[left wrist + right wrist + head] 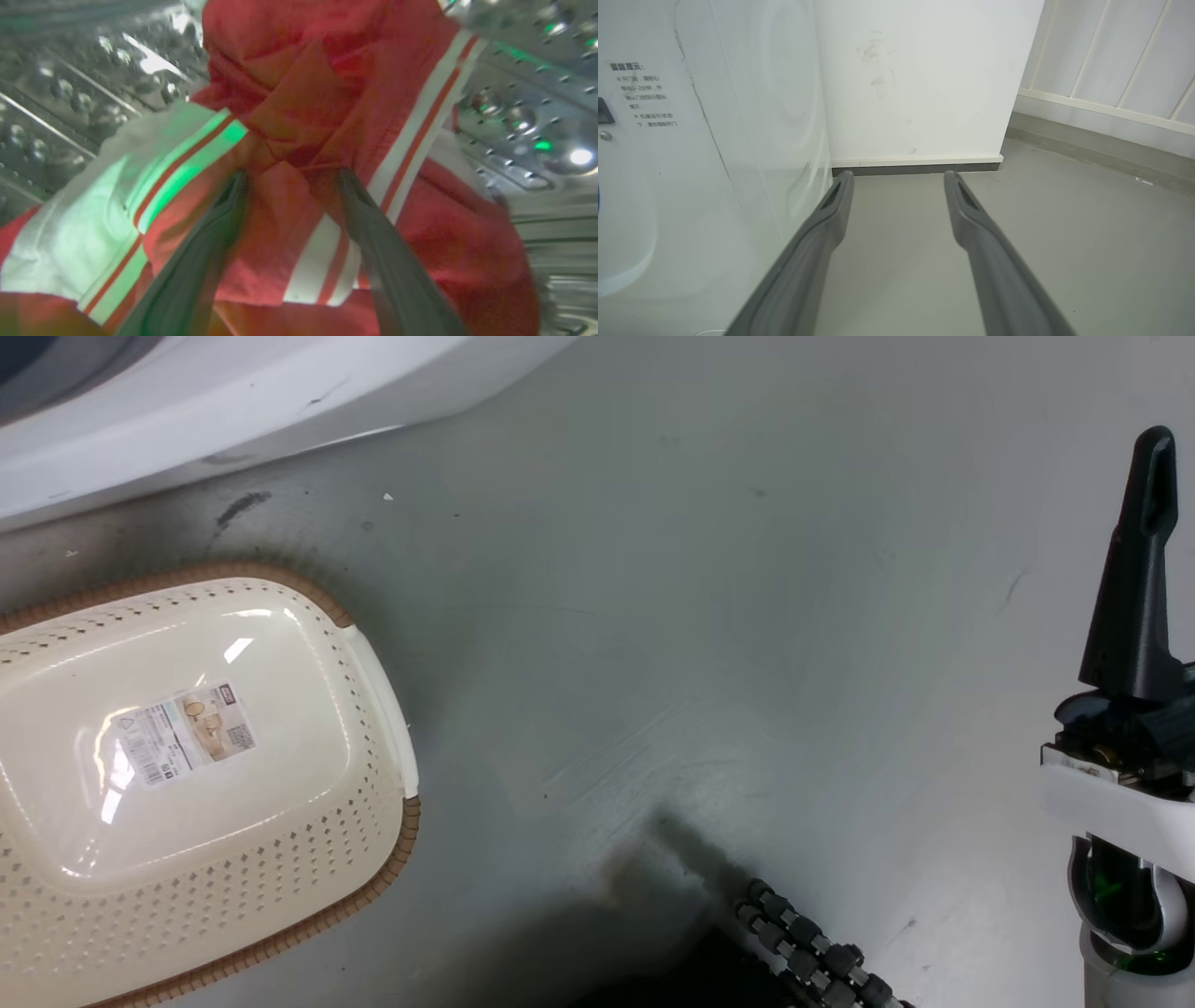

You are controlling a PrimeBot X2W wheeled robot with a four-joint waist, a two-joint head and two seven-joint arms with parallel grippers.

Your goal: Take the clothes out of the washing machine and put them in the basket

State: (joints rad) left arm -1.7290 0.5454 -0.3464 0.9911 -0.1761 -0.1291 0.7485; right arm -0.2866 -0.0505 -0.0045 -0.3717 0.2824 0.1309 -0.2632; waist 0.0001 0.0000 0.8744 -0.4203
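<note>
The washing machine point(187, 401) is big and white, and in the head view a part of it fills the top left corner. In the left wrist view its shiny steel drum point(537, 93), full of little holes, is all around. The grey floor point(700, 616) runs from the machine across to the right. A white wall point(924, 84) stands at the far end of the floor in the right wrist view. The basket point(308, 859) sits on the floor at the left, near the front of the machine. It is cream with a brown rim. The clothes point(299, 93) are inside the drum, a soft red heap with white stripes and a pale piece on the left. The left gripper point(292, 186) is in the drum too; its two dark fingers are spread apart, and the tips push into the red cloth, which bulges between them. The right gripper point(899, 179) is spread wide, holds nothing and points at the wall, above the floor. A small sticker point(187, 733) lies on the basket's bottom.
</note>
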